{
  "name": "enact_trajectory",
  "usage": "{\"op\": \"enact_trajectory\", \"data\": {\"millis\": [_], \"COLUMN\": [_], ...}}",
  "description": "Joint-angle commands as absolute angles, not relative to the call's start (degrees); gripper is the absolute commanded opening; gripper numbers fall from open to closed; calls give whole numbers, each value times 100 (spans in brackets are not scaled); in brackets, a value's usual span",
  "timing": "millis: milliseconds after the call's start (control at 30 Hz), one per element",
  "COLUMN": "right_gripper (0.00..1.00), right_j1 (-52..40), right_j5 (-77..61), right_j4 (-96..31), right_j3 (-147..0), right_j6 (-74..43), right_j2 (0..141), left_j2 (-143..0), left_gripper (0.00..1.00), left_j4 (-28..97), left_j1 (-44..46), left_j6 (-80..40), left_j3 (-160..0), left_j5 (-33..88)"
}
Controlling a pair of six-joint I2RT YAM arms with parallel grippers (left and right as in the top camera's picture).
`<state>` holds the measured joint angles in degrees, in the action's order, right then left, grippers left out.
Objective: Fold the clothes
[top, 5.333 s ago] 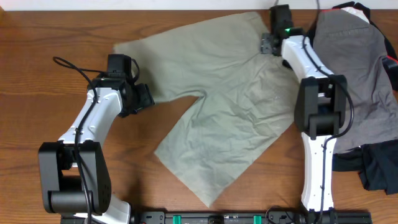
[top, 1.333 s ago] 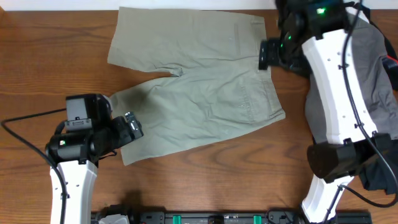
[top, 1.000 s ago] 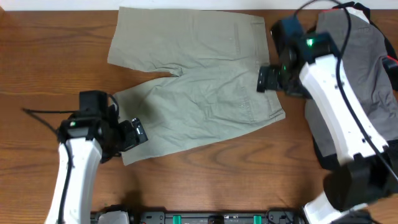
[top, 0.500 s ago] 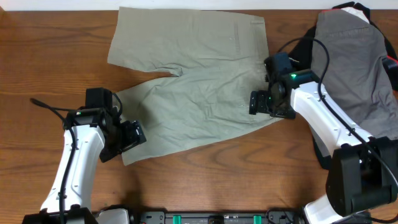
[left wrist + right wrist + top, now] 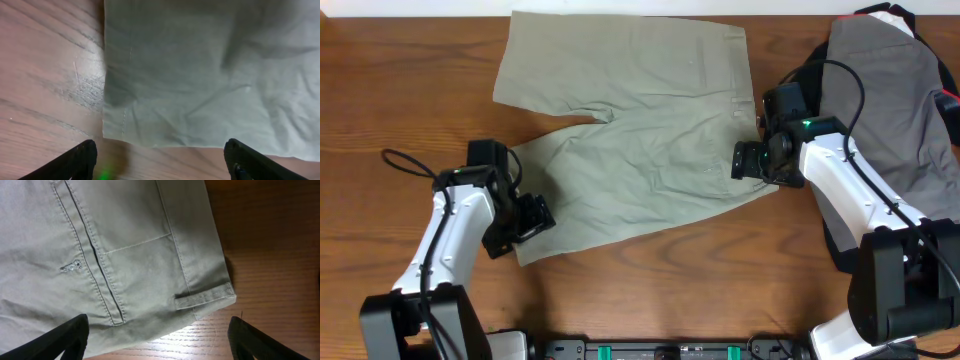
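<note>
Hovering spread-open over the shorts' (image 5: 640, 150) corners nearest the table's (image 5: 380, 150) front edge: left gripper (image 5: 533, 215) at hem (image 5: 120, 132), right gripper (image 5: 748, 160) at waistband (image 5: 195, 245), presumably lining up a pinch-and-fold.

The clothes (image 5: 630, 130) are thin matt cloth, light khaki, wrinkled, with neat stitched seams (2 rows beside the pocket slit). The counter (image 5: 400, 120) is brown wood with visible grain and a soft sheen. The grey garment (image 5: 890, 100) is also matt cloth.
</note>
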<state>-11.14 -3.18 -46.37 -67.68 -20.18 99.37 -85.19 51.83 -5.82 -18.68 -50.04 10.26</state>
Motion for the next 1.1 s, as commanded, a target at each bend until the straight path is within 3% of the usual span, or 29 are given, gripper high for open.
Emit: {"op": "enact_trajectory", "data": {"millis": [0,400,1067], "right_gripper": [91,92,91], "right_j1": [-1079,-1072,-1068], "right_j5": [-351,-499,-569], "right_j4": [-4582,-4497,-4488], "right_j3": [-6740,-6740,-6740], "right_j6": [-1826,-1811,-1815], "right_j2": [9902,9902,9902], "left_j2": [-8573,-8573,-8573], "left_gripper": [83,80,45], "left_j4": [5083,4025,4097], "left_j1": [-565,-565,-563], "left_j6": [-1981,-1979,-1984], "left_j3": [-4799,-4152,-4145], "left_j5": [906,786,849]}}
